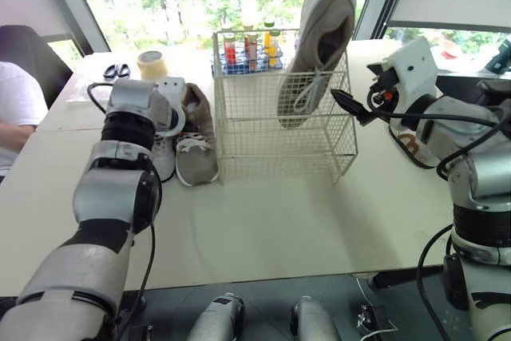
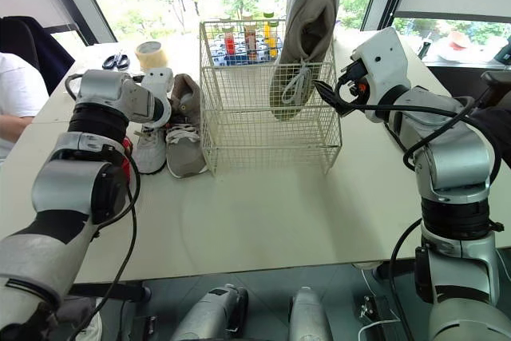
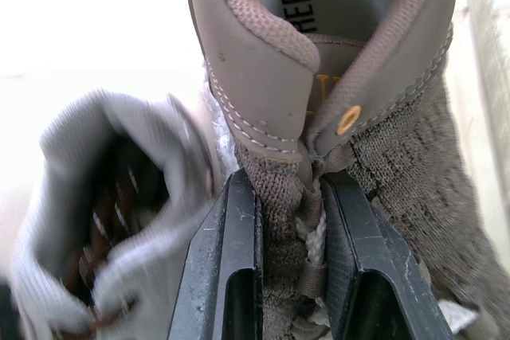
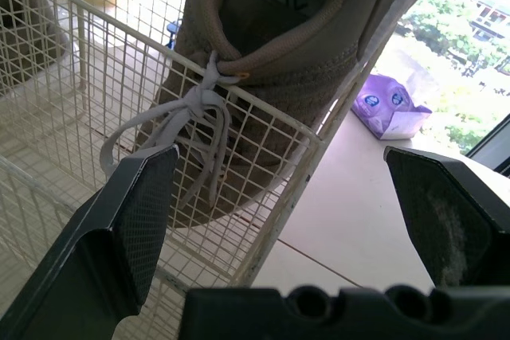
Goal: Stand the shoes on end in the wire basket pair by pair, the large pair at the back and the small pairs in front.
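One large shoe [image 1: 319, 45] stands on end in the basket [image 1: 263, 145], toe down and heel well above the rim, leaning toward the right wall and, as far as I can tell, the back. The rest of the basket is bare wire, so the job looks barely begun: this shoe's mate and every small pair are yet to go in. Just left of the basket, a taupe shoe [image 1: 197, 149] and a grey shoe [image 1: 164, 161] are side by side, touching or nearly so. The taupe one looks like the mate of the shoe already in. The left gripper [image 3: 291, 220] has its fingers [image 3: 235, 252] pinched nearly together on the taupe shoe's tongue and laces at the throat. The shoe seems to be just starting to move up with the gripper. The right gripper [image 4: 279, 169] hangs just outside the basket's right wall with its fingers [image 4: 135, 205] spread wide and nothing between them, pointing at the standing shoe's laces. For room, the table in front of the basket is open, and the basket's left and front parts are free for a shoe coming over the left rim. Behind it a tube rack [image 1: 243, 53] stands close to the back wall. Tape [image 1: 150, 63] and scissors [image 1: 117, 70] lie beyond the two shoes. A person [image 1: 16, 109] sits at the far left edge, well apart from the work.
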You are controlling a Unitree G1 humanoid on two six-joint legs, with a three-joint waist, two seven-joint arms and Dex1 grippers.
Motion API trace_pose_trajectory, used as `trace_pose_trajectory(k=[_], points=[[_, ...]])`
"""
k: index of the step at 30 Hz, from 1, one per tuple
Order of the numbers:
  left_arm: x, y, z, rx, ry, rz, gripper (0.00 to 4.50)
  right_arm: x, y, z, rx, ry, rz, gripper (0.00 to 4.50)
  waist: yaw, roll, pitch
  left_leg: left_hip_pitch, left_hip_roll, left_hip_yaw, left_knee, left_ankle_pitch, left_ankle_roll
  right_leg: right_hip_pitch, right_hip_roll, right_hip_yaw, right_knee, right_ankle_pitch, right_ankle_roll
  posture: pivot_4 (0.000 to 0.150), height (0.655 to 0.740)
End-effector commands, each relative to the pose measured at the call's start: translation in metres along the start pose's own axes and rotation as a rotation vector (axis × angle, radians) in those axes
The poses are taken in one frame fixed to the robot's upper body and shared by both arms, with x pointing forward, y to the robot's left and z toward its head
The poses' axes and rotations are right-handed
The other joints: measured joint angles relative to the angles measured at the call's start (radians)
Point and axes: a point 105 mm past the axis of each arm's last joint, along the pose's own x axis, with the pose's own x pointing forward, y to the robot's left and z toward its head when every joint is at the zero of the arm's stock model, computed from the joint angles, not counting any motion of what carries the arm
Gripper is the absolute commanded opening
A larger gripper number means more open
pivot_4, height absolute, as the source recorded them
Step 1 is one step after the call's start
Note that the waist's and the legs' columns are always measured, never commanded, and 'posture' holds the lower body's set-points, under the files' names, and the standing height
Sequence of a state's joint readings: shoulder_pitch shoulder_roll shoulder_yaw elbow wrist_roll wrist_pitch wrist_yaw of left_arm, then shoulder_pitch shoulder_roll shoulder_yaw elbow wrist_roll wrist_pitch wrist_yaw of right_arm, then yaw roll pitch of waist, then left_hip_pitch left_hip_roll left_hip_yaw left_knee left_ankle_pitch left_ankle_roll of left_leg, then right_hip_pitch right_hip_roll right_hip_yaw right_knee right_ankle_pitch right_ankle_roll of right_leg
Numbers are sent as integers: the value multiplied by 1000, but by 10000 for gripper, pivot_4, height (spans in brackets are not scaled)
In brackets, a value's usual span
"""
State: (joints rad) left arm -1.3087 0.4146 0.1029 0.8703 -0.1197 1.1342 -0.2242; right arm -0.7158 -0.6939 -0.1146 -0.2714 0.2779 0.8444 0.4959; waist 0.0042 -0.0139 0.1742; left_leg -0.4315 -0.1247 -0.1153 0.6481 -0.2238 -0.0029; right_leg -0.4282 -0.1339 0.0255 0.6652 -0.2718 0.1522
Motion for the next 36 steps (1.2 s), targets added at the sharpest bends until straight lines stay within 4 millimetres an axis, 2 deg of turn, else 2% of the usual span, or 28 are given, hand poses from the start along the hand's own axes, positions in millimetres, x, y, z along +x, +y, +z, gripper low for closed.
trace_pose_trajectory(k=[1,5,8,9,11,12,14,16,21,25,30,36], points=[[-67,21,86,-38,-379,35,3542,-8,-7,12,-43,-40,-33,45000,-12,-1,1,-3,0,0,0,0,0,-3,0,0,0,0,0,1500,7400],[-99,29,112,-49,-513,36,3542,-7,-6,12,-46,-40,-32,45000,-22,-1,1,-14,0,0,2,0,0,-13,-1,0,1,0,0,1500,7400],[-141,41,143,-8,-693,122,3542,-5,-7,14,-50,-45,-32,45000,-21,-1,1,-14,0,0,2,0,0,-13,-1,0,0,0,0,1500,7400],[-159,40,160,34,-816,147,3542,-5,-7,14,-51,-48,-31,45000,-22,-1,1,-13,0,0,2,0,0,-12,-1,0,0,0,0,1500,7400],[-189,31,183,83,-1030,167,3542,-4,-7,15,-55,-51,-31,45000,-21,-1,1,-13,0,0,2,1,-1,-13,0,0,1,0,0,1500,7400],[-204,15,194,92,-1153,125,3542,-3,-7,16,-57,-55,-33,45000,-20,-1,1,-13,0,0,2,1,-1,-13,0,0,1,0,0,1500,7400],[-225,-14,205,113,-1324,30,3542,-3,-7,17,-60,-60,-35,45000,-10,-1,1,-13,0,0,2,1,-1,-12,0,0,0,1,0,1500,7400],[-236,-33,208,138,-1439,-9,3542,-3,-7,17,-66,-61,-38,45000,6,-2,1,-13,-1,-1,4,1,-1,-10,-1,-1,-1,1,1,1500,7400],[-231,-82,199,143,-1596,-96,3542,-6,-8,17,-77,-62,-48,45000,6,-2,1,-12,-1,0,5,0,0,-8,-1,-1,-1,2,2,1500,7400],[-209,-109,180,183,-1660,-103,3542,-10,-9,16,-82,-58,-62,45000,-1,-1,1,-11,-1,0,5,0,0,-8,-1,-1,-1,2,2,1500,7400],[-176,-124,154,205,-1683,-97,3542,-15,-9,14,-82,-53,-84,45000,-17,-1,1,-12,-1,0,4,0,0,-9,-1,0,-1,2,2,1500,7400],[-146,-126,128,215,-1700,-44,3542,-19,-9,12,-78,-44,-100,45000,-17,-1,0,-12,-1,0,4,0,0,-9,-1,0,-1,2,2,1500,7400]])
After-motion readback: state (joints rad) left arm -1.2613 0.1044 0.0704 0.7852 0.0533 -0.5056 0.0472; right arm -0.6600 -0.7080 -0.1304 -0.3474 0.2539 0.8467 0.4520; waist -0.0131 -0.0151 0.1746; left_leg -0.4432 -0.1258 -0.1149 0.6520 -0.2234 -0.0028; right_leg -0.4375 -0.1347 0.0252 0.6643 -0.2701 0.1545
